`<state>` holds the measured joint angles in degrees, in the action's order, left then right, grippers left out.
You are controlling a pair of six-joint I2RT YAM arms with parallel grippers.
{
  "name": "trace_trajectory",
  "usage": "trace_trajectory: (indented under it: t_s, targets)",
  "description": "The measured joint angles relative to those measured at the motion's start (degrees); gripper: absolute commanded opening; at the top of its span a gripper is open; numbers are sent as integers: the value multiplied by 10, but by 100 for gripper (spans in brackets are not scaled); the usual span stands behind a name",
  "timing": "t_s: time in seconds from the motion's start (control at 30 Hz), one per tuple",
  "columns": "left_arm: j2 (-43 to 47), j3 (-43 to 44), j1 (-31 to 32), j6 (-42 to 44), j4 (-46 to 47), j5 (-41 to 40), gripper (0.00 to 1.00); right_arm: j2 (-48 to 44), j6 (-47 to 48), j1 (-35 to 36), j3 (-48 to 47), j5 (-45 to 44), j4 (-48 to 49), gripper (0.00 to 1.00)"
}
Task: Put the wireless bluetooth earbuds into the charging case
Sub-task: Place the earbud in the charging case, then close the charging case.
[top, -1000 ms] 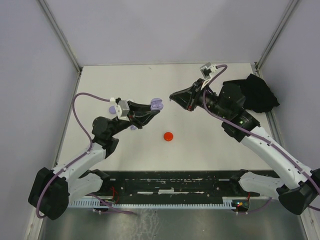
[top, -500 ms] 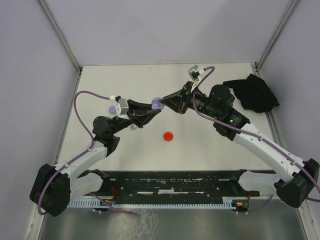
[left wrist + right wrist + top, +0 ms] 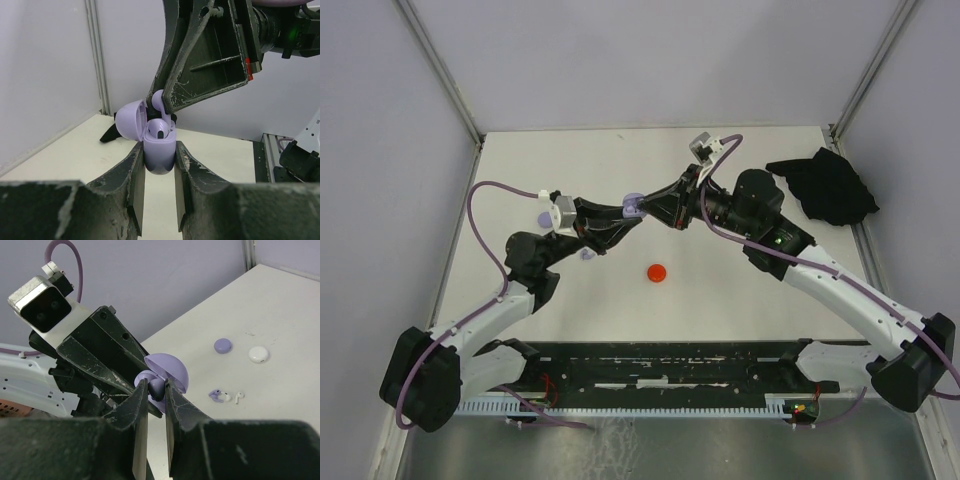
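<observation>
- The white table (image 3: 570,160) lies below both sets of fingers.
- A black cloth (image 3: 825,187) lies crumpled on it, well off to the right of the right arm's fingers.
- The left gripper (image 3: 159,150) pinches the lower half of a lilac charging case (image 3: 160,159) between its fingers, clear of the table. The lid (image 3: 130,120) is hinged open on the left side of those fingers.
- The right gripper (image 3: 155,384) has its fingers pressed onto a held earbud (image 3: 158,99), lilac. It is just above the open mouth of the case, but I cannot tell whether the two touch.
- A red disc (image 3: 657,272) rests on the table near the meeting fingertips, on the side towards the arm bases.
- A lilac disc (image 3: 222,345) and a white disc (image 3: 259,354) sit side by side, well beyond the right fingers.
- A seated earbud (image 3: 159,129) already sits inside the case, just above the left fingertips.
- A loose lilac earbud (image 3: 216,396) and two whitish earbuds (image 3: 238,397) lie close together, nearer the right fingers than the discs.
</observation>
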<state>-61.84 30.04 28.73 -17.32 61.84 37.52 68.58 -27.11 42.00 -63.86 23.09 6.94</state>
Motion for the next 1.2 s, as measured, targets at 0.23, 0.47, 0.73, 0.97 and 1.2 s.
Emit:
trace_trajectory:
  t_s: [0.23, 0.47, 0.73, 0.97, 1.2]
  targets:
    - [-4, 0, 0, -14, 7, -6, 3, 1, 11, -1, 0, 4, -3, 32]
    - [-5, 0, 0, -28, 4, -9, 3, -2, 30, 1, -5, 2, -28, 53]
    - [-3, 0, 0, -28, 6, -7, 3, -22, 66, -1, -41, -17, -139, 73]
    - [-4, 0, 0, -28, -7, 23, 3, -4, 78, -30, -145, 24, -230, 86]
    - [-26, 25, 0, -43, -4, 54, 3, 57, 54, -58, -177, 89, -247, 91]
